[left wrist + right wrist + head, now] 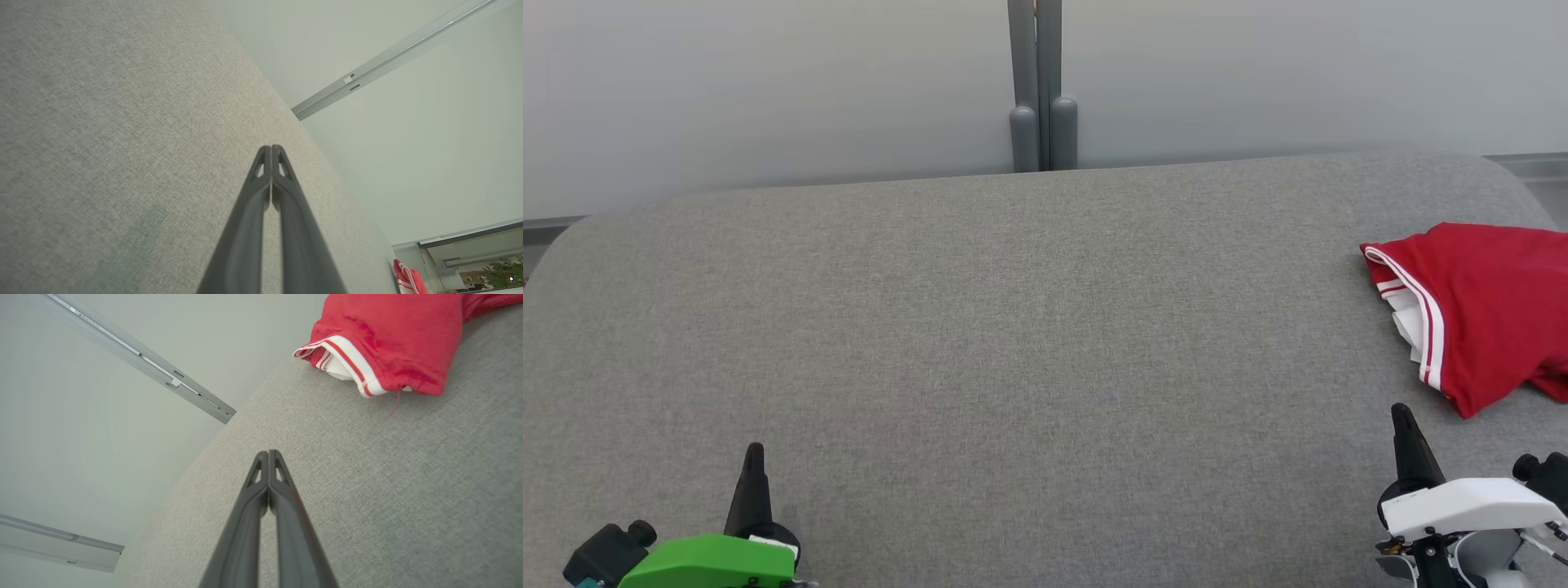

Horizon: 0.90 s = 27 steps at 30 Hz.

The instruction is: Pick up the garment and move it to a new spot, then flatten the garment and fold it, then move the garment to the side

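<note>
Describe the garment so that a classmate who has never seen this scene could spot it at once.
Start with the grey cushion. Follow it to its right edge, just beyond the right gripper. There lies the garment: bunched red cloth with a white-striped hem, vivid against the plain grey.

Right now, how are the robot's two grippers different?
The left gripper has a green housing; the right gripper has a white one. The right gripper is near the red garment; the left gripper is far from it across the grey fabric surface. Both are shut, holding nothing.
</note>
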### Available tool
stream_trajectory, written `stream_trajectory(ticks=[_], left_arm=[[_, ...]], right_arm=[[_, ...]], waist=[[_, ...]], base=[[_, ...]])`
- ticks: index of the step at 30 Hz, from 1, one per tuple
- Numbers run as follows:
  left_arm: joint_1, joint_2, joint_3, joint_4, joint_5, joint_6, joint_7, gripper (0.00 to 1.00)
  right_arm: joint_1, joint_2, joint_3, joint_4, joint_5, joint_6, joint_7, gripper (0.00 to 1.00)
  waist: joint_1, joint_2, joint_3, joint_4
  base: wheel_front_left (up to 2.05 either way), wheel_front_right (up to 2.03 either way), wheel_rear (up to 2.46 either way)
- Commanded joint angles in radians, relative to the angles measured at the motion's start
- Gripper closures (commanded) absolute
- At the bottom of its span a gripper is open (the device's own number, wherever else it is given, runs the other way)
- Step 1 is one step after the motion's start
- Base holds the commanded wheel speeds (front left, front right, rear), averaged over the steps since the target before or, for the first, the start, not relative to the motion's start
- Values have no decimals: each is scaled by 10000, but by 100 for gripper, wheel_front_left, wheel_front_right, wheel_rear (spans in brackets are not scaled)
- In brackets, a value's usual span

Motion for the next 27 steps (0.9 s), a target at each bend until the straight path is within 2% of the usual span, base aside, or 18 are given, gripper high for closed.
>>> stream_trajectory(ticks=[1, 27], left_arm=[[-253, 74, 69, -157, -352, 3, 81, 100], [-539, 100, 242, -385, -2830, 4, 765, 100]], right_arm=[[-205, -77, 21, -139, 421, -4, 90, 100], [-466, -123, 155, -220, 3484, -3, 773, 100]], waist=[[0, 0, 0, -4], [0, 0, -1, -67]], base=[[0, 0, 0], [0, 0, 0]])
